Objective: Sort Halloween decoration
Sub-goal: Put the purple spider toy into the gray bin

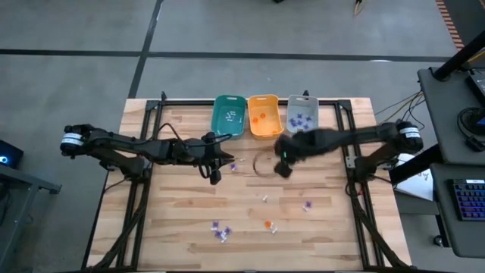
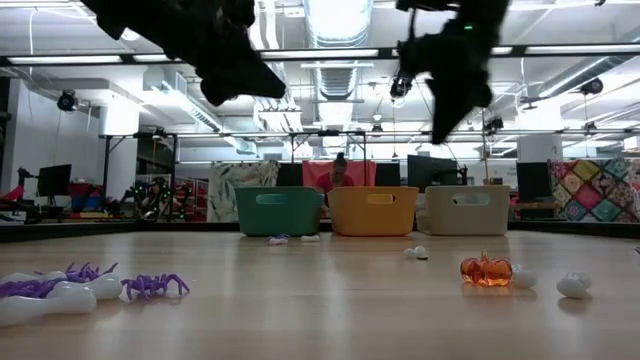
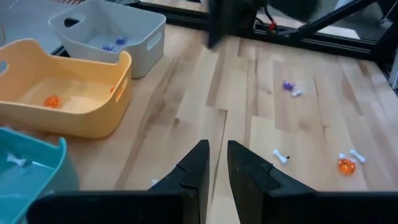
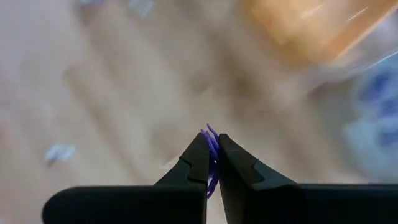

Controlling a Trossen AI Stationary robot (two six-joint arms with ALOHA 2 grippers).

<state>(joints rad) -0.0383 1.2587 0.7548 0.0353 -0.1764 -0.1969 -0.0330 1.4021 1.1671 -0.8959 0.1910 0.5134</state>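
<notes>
Two pincers are over the worktop [image 1: 182, 220], but only the right pincer [image 4: 211, 155] carries anything: its fingers are clamped on a small purple spider [image 4: 211, 142], lifted clear of the wood just in front of the bins. This looks like the carry step, a purple piece bound for its bin. The grey bin [image 1: 301, 115] already holds purple pieces, so the next move likely calls for swinging over it, beside the orange bin [image 1: 264, 115], and letting go above its rim. The left pincer [image 3: 214, 165] hovers near the teal bin [image 1: 229, 115] with a narrow gap between its fingers and nothing in it.

Only the right wrist view shows the spider in the grip; from above the arm hides it. The low view shows a glassy orange pumpkin [image 2: 486, 270] and purple spiders [image 2: 152, 286] lying on the near worktop.
</notes>
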